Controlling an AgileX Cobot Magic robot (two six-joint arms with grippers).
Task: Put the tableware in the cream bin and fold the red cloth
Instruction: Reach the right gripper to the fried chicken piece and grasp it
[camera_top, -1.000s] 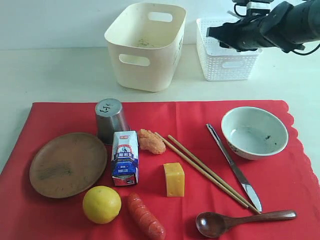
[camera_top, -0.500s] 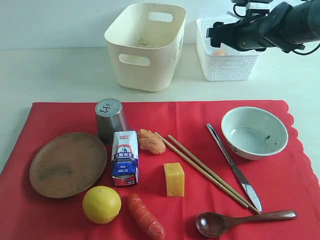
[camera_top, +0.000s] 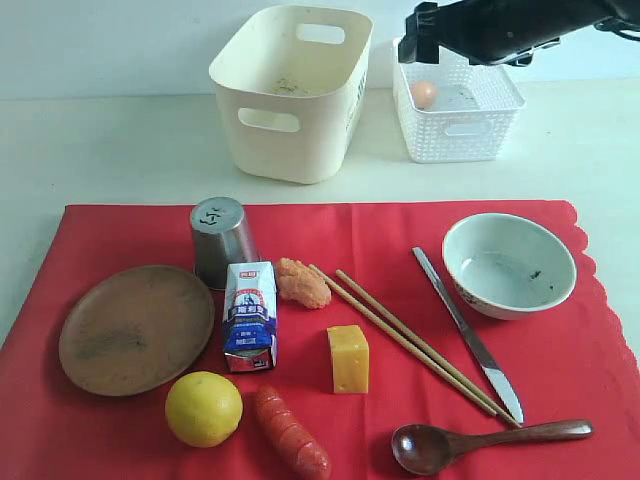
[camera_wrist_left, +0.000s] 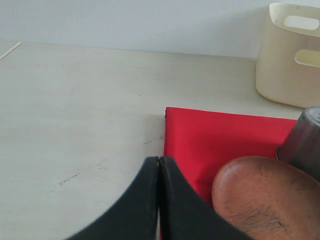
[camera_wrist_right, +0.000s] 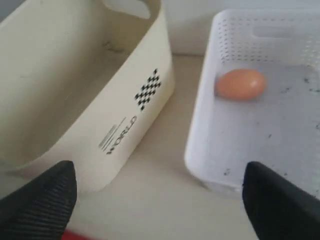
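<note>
The red cloth (camera_top: 400, 225) lies flat with the tableware on it: a wooden plate (camera_top: 135, 328), an upturned steel cup (camera_top: 222, 240), a pale bowl (camera_top: 508, 264), chopsticks (camera_top: 410, 340), a knife (camera_top: 470, 335) and a dark spoon (camera_top: 480, 440). Behind it stands the cream bin (camera_top: 290, 140), which holds no tableware. My right gripper (camera_top: 425, 40) hovers open and empty above the white basket, as the right wrist view (camera_wrist_right: 157, 170) shows. Shut on nothing, my left gripper (camera_wrist_left: 159, 160) hovers by the cloth's corner (camera_wrist_left: 215, 140) near the plate (camera_wrist_left: 265, 195); the exterior view does not show it.
A white mesh basket (camera_top: 455, 135) right of the bin holds an egg (camera_top: 424, 93). On the cloth also lie a milk carton (camera_top: 249, 315), a lemon (camera_top: 203, 408), a sausage (camera_top: 290, 430), a cheese block (camera_top: 348, 358) and an orange food piece (camera_top: 302, 282).
My right gripper opened and let the egg go into the white basket, then rose and drew away to the left. Everything on the cloth has stayed put.
</note>
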